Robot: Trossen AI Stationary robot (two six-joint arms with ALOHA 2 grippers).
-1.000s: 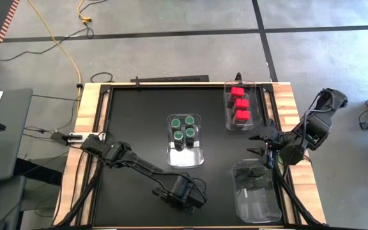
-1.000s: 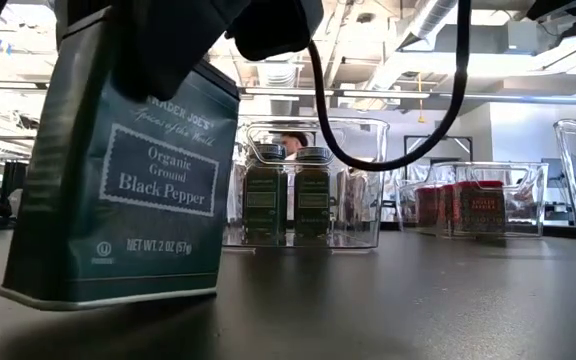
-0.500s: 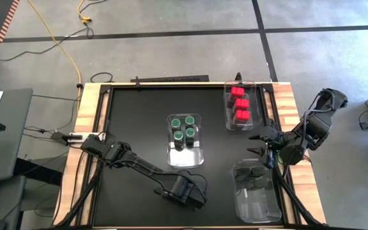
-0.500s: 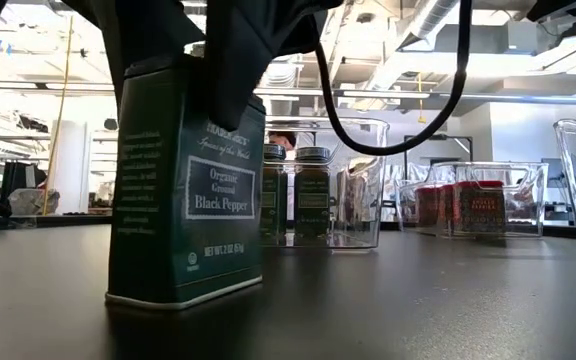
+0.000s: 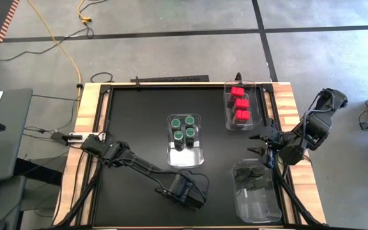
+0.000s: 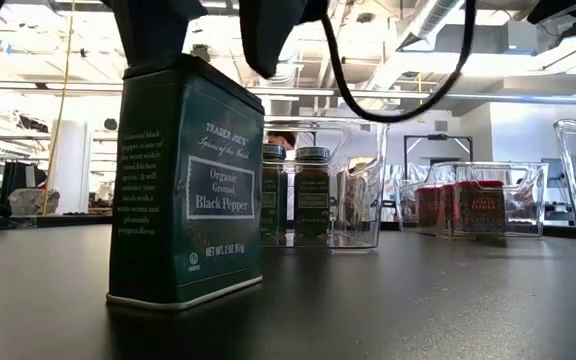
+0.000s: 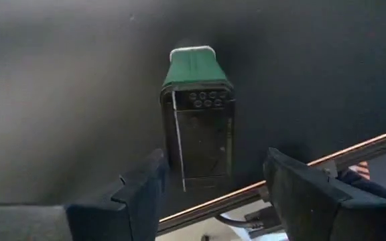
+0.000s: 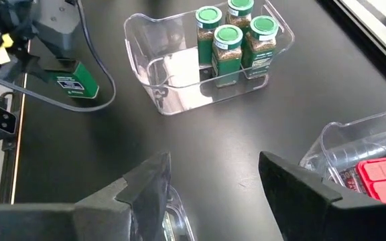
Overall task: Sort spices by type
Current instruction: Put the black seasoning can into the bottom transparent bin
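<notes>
One black pepper tin (image 6: 188, 185) now stands upright, freed by the parted left claw (image 7: 213, 194); right claw (image 8: 210, 191) gapes idle.

The left arm stretches diagonally from the frame's left edge toward lower centre, its left gripper (image 5: 187, 193) pointed down with fingers (image 7: 143, 191) spread apart. The right gripper (image 5: 260, 145) hovers at centre right, fingers (image 8: 293, 184) parted.

Robotics lab in an open industrial hall — bare concrete floor (image 5: 171, 38) marked with black tape, yellow cable (image 5: 62, 45) trailing across it, exposed ceiling ducts (image 6: 438, 15), black-topped wooden-edged bench (image 5: 139, 108).
</notes>
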